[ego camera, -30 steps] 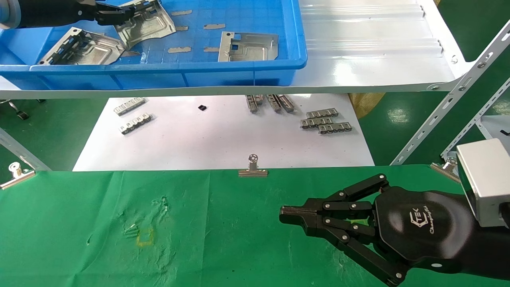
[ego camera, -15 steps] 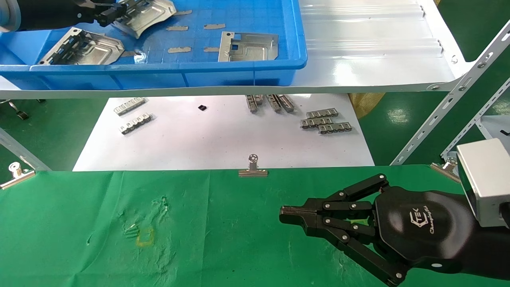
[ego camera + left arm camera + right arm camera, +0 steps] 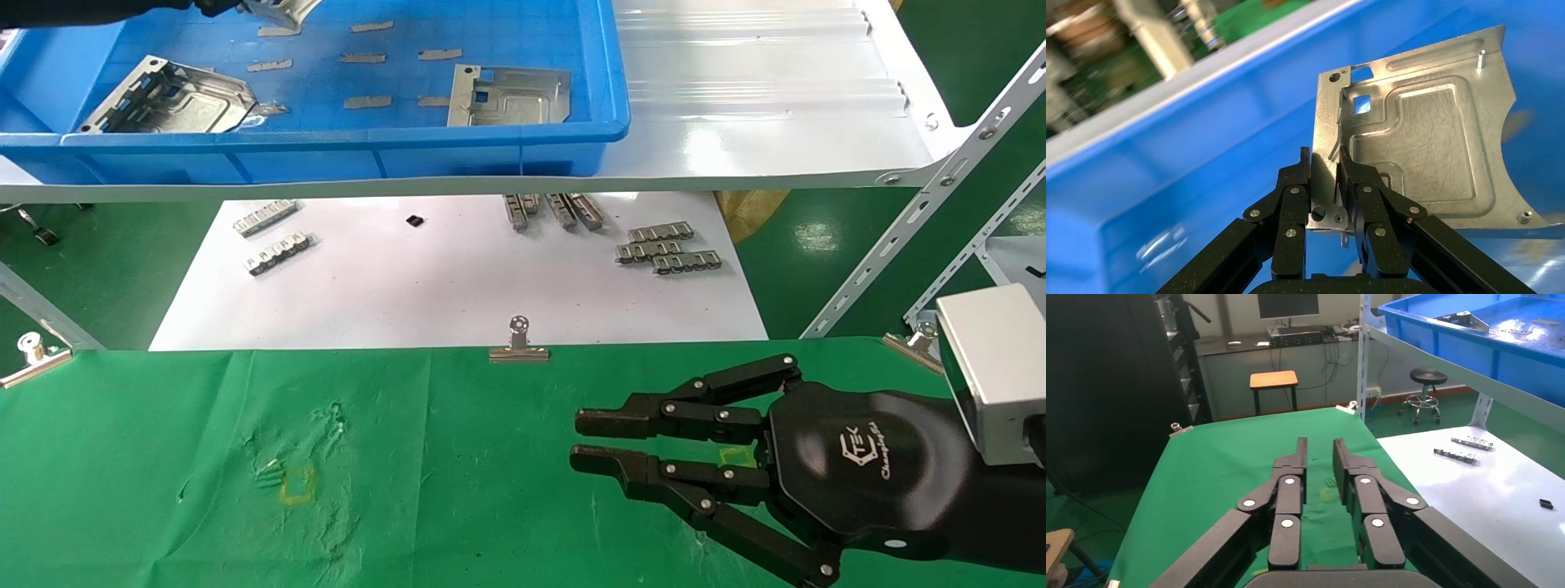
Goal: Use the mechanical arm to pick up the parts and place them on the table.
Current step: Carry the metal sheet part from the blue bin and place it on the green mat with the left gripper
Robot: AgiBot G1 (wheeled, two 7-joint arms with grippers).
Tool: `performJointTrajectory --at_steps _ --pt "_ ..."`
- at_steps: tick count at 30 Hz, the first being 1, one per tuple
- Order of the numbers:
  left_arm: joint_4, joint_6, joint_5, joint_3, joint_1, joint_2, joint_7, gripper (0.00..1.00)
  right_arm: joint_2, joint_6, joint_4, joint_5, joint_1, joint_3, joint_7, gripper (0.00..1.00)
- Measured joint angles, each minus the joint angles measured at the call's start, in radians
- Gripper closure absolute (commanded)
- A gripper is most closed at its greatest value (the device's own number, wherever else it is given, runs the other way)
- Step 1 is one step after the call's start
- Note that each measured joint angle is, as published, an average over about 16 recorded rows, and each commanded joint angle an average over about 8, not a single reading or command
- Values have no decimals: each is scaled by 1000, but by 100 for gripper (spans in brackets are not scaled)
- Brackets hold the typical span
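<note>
- Head view: the left gripper (image 3: 233, 6) sits at the far left corner of the blue bin (image 3: 490, 139), mostly cut off by the picture's top edge, with a silver plate (image 3: 278, 10) at its tips.
- Two more plates lie flat in the bin: one (image 3: 167, 96) toward the robot's left, another (image 3: 508, 95) toward the right. Small grey strips of tape (image 3: 368, 102) dot the bin floor.
- The bin rests on a glossy white shelf board (image 3: 760, 122). Below it, a white sheet (image 3: 458, 286) carries small toothed metal strips (image 3: 666, 249).
- The right gripper (image 3: 582, 441) hovers high over the green table (image 3: 163, 457), fingers pointing toward the robot's left and parted by a narrow gap, holding nothing. No plate lies on the cloth.
- A binder clip (image 3: 518, 347) pins the cloth's far edge, and a yellow square outline (image 3: 297, 483) marks the cloth.
- Left wrist view: the left gripper (image 3: 1324, 165) pinches the tabbed edge of the held plate (image 3: 1425, 147) between its fingertips (image 3: 1347, 168). The plate stands tilted up off the bin's blue floor (image 3: 1199, 184), its embossed face and square cut-out toward the camera.
- Right wrist view: the right gripper (image 3: 1318, 454) has its fingers nearly parallel, slightly apart and empty, above the green table (image 3: 1223, 471). The blue bin (image 3: 1474, 337) shows on the shelf beyond.
</note>
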Motion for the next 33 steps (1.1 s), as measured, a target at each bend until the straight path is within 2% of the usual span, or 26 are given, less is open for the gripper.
performJointTrajectory --at_steps 9,15,23,29,33 --pt "-49 356 -56 -28 -10 -51 86 100 0 0 0 0 0 -1 0 0" --pt "-95 520 -98 -32 11 -75 135 100 0 0 0 1 0 -1 0 0" --pt "-261 574 -209 5 95 -133 143 100 1 1 0 1 0 -2 -1 0" --pt "-447 573 -333 74 188 -217 133 100 1 1 0 1 0 -2 -1 0" --pt "-548 568 -400 131 243 -276 164 100 1 1 0 1 0 -2 -1 0"
